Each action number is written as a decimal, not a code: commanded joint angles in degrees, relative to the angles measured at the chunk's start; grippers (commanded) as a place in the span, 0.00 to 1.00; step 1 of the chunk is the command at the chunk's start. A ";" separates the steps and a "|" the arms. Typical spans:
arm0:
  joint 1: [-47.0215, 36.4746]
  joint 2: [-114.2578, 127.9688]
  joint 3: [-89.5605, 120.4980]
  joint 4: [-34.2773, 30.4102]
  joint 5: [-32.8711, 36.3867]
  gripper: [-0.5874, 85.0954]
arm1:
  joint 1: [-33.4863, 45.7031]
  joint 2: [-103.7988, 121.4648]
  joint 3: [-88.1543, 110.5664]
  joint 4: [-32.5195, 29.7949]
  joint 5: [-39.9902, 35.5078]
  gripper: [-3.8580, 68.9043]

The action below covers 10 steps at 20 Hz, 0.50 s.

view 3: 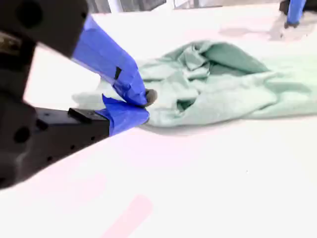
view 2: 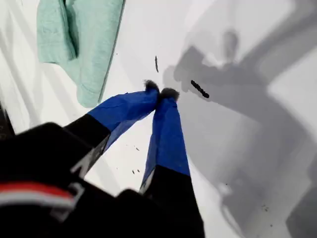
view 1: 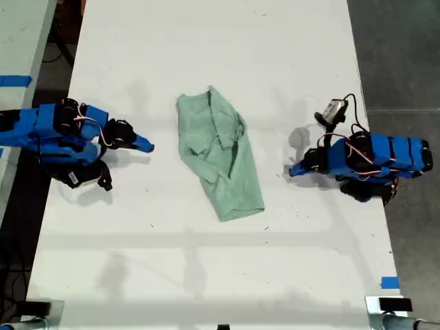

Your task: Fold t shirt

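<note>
t shirt is lying roughly mid table, crumpled and half folded, running slantwise with its bunched-up part at the far end and a flatter end nearer the camera. My first gripper sits on the exterior view's right, tips pinched together on nothing, low over bare table and a little apart from the cloth. My second gripper is on the exterior view's left, also closed and empty, pointing at the shirt's wrinkled side without touching it
</note>
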 commanded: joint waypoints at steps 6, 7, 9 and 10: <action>-0.44 22.15 11.25 6.68 -1.05 0.01 | -0.88 0.62 2.81 0.44 0.70 0.08; -0.35 22.15 11.34 6.77 -1.05 0.01 | -0.88 0.62 2.81 0.44 0.70 0.08; -0.35 22.15 11.34 6.77 -1.05 0.01 | -0.88 0.62 2.81 0.44 0.70 0.08; -0.09 22.15 11.34 6.86 -1.05 0.01 | -0.88 0.62 2.81 0.44 0.70 0.08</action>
